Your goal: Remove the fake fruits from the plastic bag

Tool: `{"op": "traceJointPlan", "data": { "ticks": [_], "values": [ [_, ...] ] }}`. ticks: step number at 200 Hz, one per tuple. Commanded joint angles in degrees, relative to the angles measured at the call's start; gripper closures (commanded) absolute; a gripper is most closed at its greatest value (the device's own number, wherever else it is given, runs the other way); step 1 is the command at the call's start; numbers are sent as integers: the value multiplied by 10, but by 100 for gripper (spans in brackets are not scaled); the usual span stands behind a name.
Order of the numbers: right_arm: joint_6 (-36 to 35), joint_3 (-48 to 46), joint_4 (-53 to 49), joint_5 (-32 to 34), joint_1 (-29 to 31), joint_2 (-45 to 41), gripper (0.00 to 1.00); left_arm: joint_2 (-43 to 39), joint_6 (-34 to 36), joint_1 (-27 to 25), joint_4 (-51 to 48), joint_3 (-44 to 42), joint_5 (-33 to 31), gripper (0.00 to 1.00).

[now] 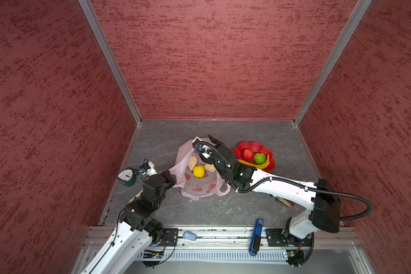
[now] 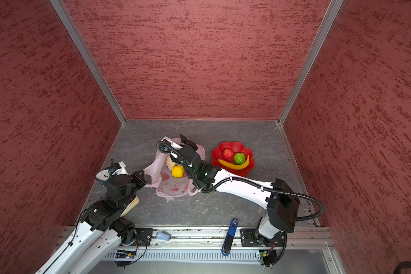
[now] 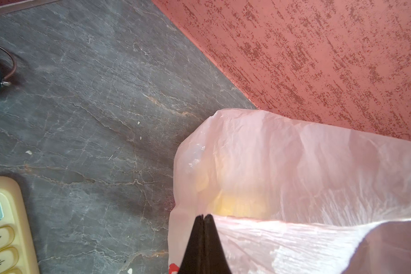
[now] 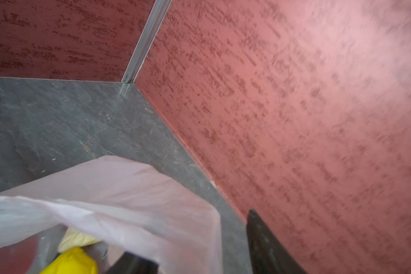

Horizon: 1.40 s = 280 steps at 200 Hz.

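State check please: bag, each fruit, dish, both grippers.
plastic bag: on the table, mouth open
yellow round fruit: inside the bag
beige lumpy fruits: both inside the bag
red apple: out, in the red dish
green round fruit: out, in the dish
banana: out, in the dish
left gripper: shut on the bag's edge
right gripper: open, at the bag's far rim
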Motion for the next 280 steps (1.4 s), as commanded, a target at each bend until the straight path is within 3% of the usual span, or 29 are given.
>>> {"op": "traceJointPlan", "data": {
  "ticks": [1,39,94,132,152,179,232,280],
  "values": [
    [100,-4,-90,7,-3,-12,29,-8,14,-3,-19,8,1,96],
    [230,20,-222,-8,0,-65,17,-20,20,-3,-16,1,9,96],
    [354,99,-387,-25,31,-114,15,-20,30,-4,1,3,18,96],
    [379,219,-481,-25,89,-79,29,-15,32,-4,16,11,18,96],
    [410,299,-530,-31,118,-12,41,-7,35,-3,25,20,15,96],
    [494,326,-526,-100,125,49,47,7,38,-3,41,26,16,96],
    [615,199,-439,-150,88,84,49,4,49,-3,34,35,8,96],
    [632,150,-402,-186,33,102,46,4,41,-4,39,26,13,96]
  ]
}}
